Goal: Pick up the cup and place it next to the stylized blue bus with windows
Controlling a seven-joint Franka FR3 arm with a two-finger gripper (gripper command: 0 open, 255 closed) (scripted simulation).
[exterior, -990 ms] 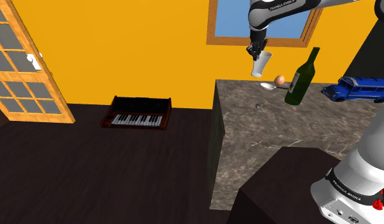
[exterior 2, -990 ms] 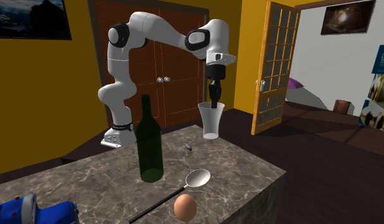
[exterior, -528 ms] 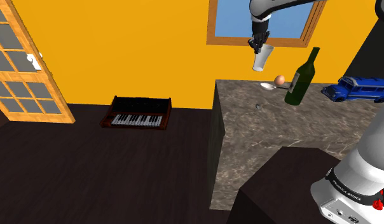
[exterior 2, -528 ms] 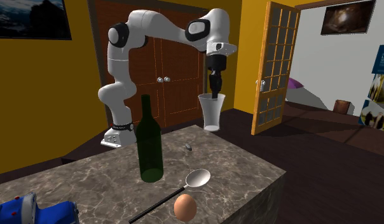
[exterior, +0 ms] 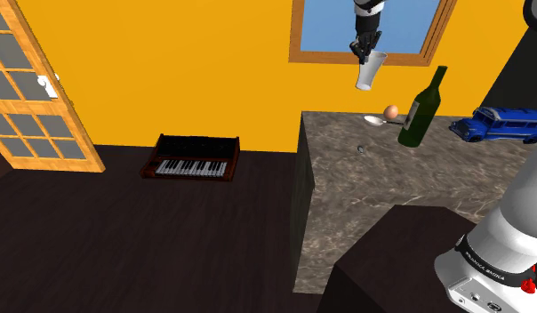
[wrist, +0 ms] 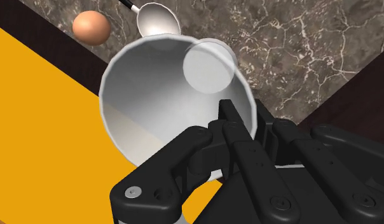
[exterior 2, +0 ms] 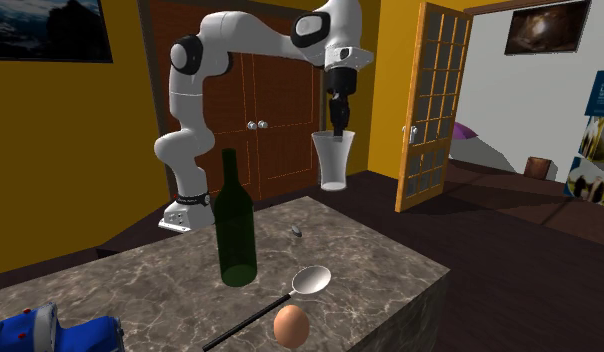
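Note:
A tall white cup hangs high above the marble counter, near the blue window. My black gripper is shut on its rim, one finger inside and one outside. From the second exterior view the cup and gripper float well over the counter's far end. The wrist view looks down into the cup, with the fingers pinching its wall. The blue bus stands at the counter's far right in the shoulder view; its blue end sits at the second exterior view's lower left.
On the marble counter stand a dark green bottle, a spoon, an egg and a small grey bit. A keyboard lies on the dark floor by the yellow wall. A glazed wooden door stands at left.
The gripper has lifted the cup steadily higher above the counter and carried it slightly toward the shoulder view's right. Nothing on the counter moved.

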